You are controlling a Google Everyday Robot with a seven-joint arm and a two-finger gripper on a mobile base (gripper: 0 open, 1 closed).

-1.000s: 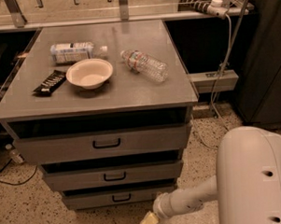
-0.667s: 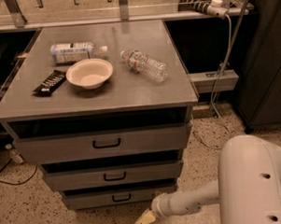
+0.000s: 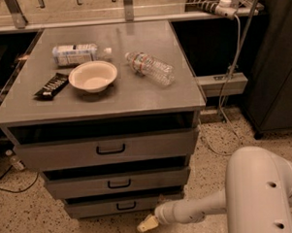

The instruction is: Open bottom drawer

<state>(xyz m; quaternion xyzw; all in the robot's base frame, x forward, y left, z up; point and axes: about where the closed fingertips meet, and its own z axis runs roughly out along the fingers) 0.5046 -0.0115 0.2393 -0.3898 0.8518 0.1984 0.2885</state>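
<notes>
The bottom drawer (image 3: 111, 206) is the lowest of three grey drawers in the cabinet, with a small black loop handle (image 3: 126, 206). Its front stands slightly out from the cabinet frame, like the two drawers above it. My gripper (image 3: 147, 225) is low near the floor, just below and to the right of the drawer's handle, apart from it. My white arm (image 3: 198, 211) reaches in from the lower right.
The middle drawer (image 3: 119, 182) and the top drawer (image 3: 106, 149) sit above. On the cabinet top lie a white bowl (image 3: 93, 76), two plastic bottles (image 3: 150, 68) and a dark snack bar (image 3: 51, 86). Cables (image 3: 227, 85) hang to the right.
My gripper and arm have moved a little to the left and down, closer to the bottom drawer's front. The drawers have not moved.
</notes>
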